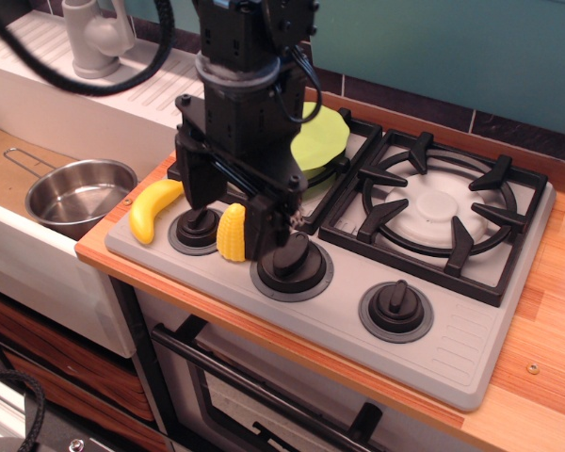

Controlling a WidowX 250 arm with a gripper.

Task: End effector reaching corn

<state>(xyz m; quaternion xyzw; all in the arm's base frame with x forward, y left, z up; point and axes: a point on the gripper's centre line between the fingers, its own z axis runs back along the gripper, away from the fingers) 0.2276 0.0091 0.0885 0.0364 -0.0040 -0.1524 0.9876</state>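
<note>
The corn is a small stubby yellow cob with bumpy kernels. It lies on the grey stove top between the left knob and the middle knob. The black end effector hangs right above it with its two long fingers spread open. The left finger stands over the left knob. The right finger is still in the air, higher than the corn. The jaws hold nothing.
A smooth yellow banana lies at the stove's left edge. A green plate sits on the back left burner, partly hidden by the arm. A steel pot stands in the sink at left. A third knob is at the front right.
</note>
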